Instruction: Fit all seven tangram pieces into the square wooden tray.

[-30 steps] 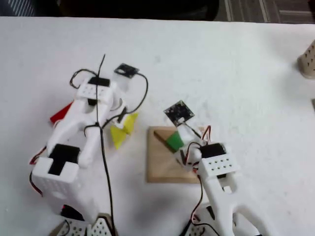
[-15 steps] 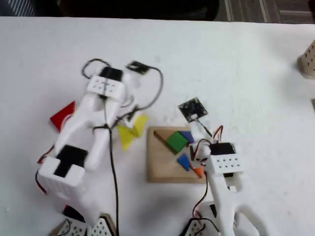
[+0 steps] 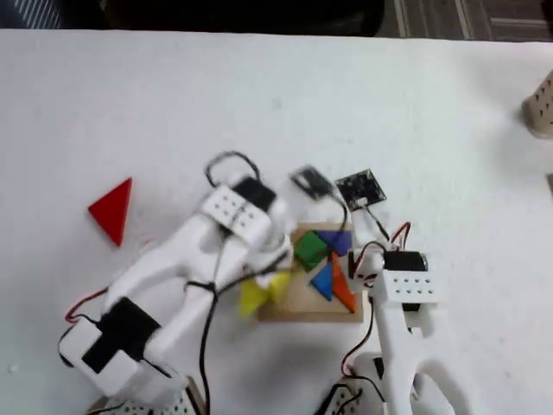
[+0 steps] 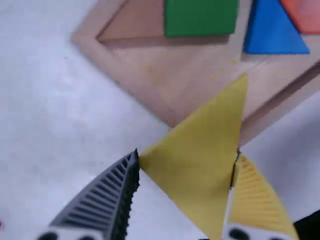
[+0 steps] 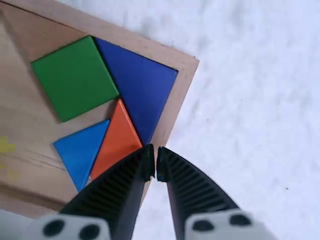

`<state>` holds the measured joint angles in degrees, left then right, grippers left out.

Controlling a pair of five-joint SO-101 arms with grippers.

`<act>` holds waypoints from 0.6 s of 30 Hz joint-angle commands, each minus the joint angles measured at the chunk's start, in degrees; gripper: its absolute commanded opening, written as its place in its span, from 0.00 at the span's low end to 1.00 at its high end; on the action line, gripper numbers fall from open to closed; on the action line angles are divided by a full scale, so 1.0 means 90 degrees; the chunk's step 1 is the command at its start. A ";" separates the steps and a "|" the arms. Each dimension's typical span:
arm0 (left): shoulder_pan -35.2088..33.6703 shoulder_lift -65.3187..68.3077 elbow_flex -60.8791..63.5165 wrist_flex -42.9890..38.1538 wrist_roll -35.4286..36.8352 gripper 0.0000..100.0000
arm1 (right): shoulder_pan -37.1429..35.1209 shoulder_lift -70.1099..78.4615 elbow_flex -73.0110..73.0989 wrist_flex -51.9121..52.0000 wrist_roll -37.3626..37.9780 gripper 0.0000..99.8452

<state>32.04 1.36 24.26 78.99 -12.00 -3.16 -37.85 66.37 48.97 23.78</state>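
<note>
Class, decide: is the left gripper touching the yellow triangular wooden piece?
Touching. The left wrist view shows the left gripper clamped on the yellow triangular wooden piece, with a finger pressed against each side of it.

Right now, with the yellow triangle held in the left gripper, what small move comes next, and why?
Probably ease the left gripper farther over the square wooden tray, then lower: its yellow triangle hangs across the rim, and bare floor lies beside the green square.
</note>
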 commanded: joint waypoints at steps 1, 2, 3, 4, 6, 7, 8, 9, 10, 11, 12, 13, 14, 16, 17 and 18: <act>0.0630 -0.0327 0.0371 -0.0322 -0.1133 0.15 | 0.0112 -0.0181 -0.0234 -0.0112 0.0010 0.02; 0.0747 -0.0327 0.0440 -0.0352 -0.1426 0.15 | 0.0112 -0.0181 -0.0234 -0.0112 0.0010 0.02; 0.0845 -0.0327 0.0469 -0.0352 -0.1700 0.15 | 0.0112 -0.0181 -0.0234 -0.0112 0.0010 0.02; 0.0913 -0.0327 0.0479 -0.0352 -0.1924 0.15 | 0.0142 -0.0181 -0.0234 -0.0112 0.0010 0.02; 0.0991 -0.0327 0.0459 -0.0371 -0.2315 0.15 | 0.0200 -0.0181 -0.0234 -0.0112 0.0010 0.02; 0.0991 -0.0327 0.0459 -0.0459 -0.2481 0.15 | 0.0210 -0.0181 -0.0234 -0.0112 0.0010 0.02; 0.0991 -0.0327 0.0479 -0.0576 -0.2657 0.16 | 0.0210 -0.0181 -0.0234 -0.0112 0.0010 0.02; 0.0991 -0.0327 0.0508 -0.0654 -0.2852 0.16 | 0.0210 -0.0181 -0.0234 -0.0112 0.0010 0.02; 0.0991 -0.0327 0.0518 -0.0684 -0.3087 0.16 | 0.0210 -0.0181 -0.0234 -0.0112 0.0010 0.02; 0.0991 -0.0317 0.0518 -0.0684 -0.3331 0.16 | 0.0210 -0.0181 -0.0234 -0.0112 0.0010 0.02; 0.0991 -0.0317 0.0518 -0.0684 -0.3565 0.16 | 0.0210 -0.0181 -0.0234 -0.0112 0.0010 0.02; 0.0991 -0.0317 0.0518 -0.0664 -0.3790 0.17 | 0.0210 -0.0181 -0.0234 -0.0112 0.0010 0.02; 0.0991 -0.0317 0.0518 -0.0664 -0.3946 0.19 | 0.0210 -0.0181 -0.0234 -0.0112 0.0010 0.02; 0.0991 -0.0308 0.0518 -0.0654 -0.3966 0.22 | 0.0200 -0.0181 -0.0234 -0.0112 0.0010 0.02; 0.0991 -0.0298 0.0518 -0.0654 -0.3937 0.23 | 0.0200 -0.0181 -0.0234 -0.0112 0.0010 0.02; 0.0982 -0.0298 0.0518 -0.0654 -0.3946 0.23 | 0.0200 -0.0181 -0.0234 -0.0112 0.0010 0.02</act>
<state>37.32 1.36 28.31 72.75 -43.30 -2.11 -38.02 66.64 49.14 23.87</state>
